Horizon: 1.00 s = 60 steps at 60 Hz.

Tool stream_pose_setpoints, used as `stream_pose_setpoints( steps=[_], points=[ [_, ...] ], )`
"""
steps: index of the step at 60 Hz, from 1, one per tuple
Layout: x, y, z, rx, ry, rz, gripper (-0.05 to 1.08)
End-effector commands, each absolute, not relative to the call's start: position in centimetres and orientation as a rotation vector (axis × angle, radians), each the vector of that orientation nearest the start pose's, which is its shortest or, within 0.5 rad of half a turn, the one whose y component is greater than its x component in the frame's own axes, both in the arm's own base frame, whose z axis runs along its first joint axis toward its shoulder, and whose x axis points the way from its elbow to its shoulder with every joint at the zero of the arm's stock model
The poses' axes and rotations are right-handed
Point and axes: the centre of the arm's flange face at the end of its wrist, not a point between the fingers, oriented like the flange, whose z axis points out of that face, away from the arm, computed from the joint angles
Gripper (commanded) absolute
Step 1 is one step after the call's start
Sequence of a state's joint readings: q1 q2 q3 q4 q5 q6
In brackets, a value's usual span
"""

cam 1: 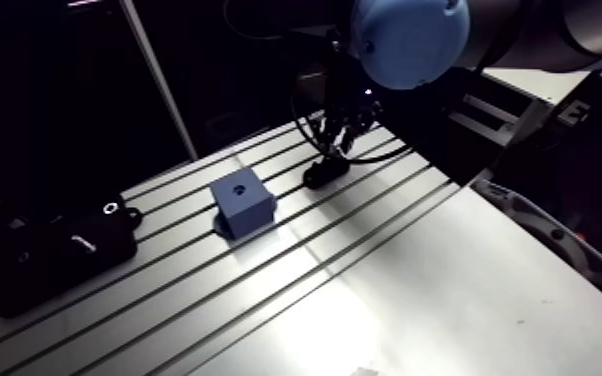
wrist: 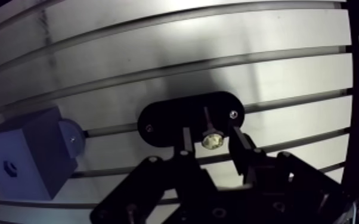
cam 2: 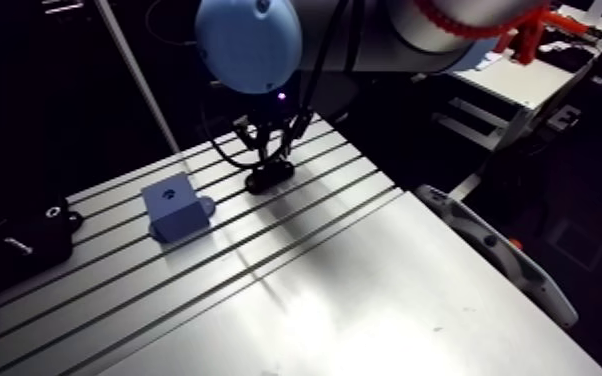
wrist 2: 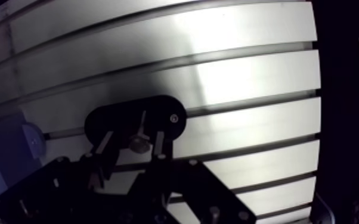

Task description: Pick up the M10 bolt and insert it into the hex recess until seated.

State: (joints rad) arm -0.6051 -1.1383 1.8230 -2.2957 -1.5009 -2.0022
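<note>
**Two fingers (wrist: 239,148) astride the M10 bolt (wrist: 213,141) — no grip made yet**

Arm view: the gripper (cam 1: 343,138) hangs low over a black oval holder (cam 1: 325,172) on the slotted table (cam 1: 445,290). The blue block (cam 1: 243,200) sits near the holder but apart from it, across a few slots. Its hex recess (cam 1: 237,187) is a small dark hole in the top face.

Wrist view: the bolt stands head-up in the holder, its shank running down into the black plate. One finger is on each side of the head, with a thin gap showing on both sides. The jaws are parted just wider than the head and hold nothing. The block lies off to one side of the gripper, clear of the fingers.

The step in hand looks like the grasp. Done well, the head would be centred between the pads before closing, so that neither finger nudges the bolt over first. A close on opposite flats should stop the bolt twisting. A straight lift would be safest — any sideways pull while the shank is in the holder could jam or tip it.
</note>
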Motion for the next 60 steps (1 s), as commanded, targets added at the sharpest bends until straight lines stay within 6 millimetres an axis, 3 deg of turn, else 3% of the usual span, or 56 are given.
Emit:
stream_pose_setpoints(
  steps=[1,60],
  points=[
    [-56.18,21.78,20.39,0.274,3.196,-0.065,0.57],
    [-56.04,21.90,20.43,0.272,3.188,-0.038,0.60]
  ],
)
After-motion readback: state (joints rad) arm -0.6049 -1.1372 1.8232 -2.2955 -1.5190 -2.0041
